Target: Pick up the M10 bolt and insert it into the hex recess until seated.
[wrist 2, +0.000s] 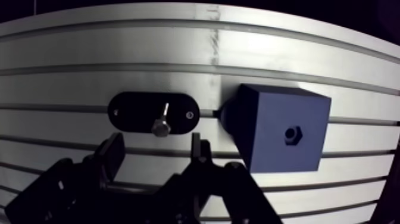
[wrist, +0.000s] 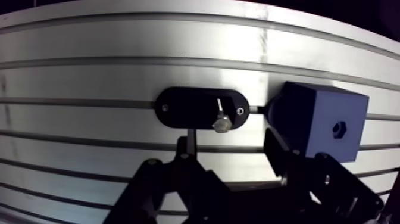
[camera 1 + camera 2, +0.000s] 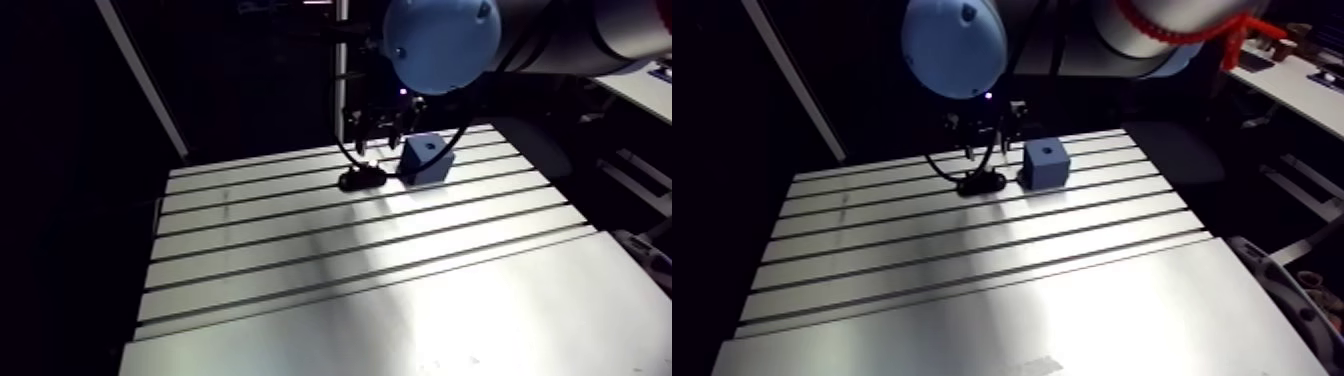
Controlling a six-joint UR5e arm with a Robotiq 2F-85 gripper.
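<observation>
No writing, number, brand mark or sign is legible on the blue cube-shaped block, the black oval plastic holder, the silver steel bolt on it, or the slotted aluminium tabletop.

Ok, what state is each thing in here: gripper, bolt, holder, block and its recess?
Gripper: open, holding nothing, low by the bolt's head.
M10 bolt: resting on the holder, not gripped.
Black holder: flat on the slotted table, beside the block.
Blue block: sitting on the table, untouched.
Hex recess: empty, on the block's top face.
</observation>
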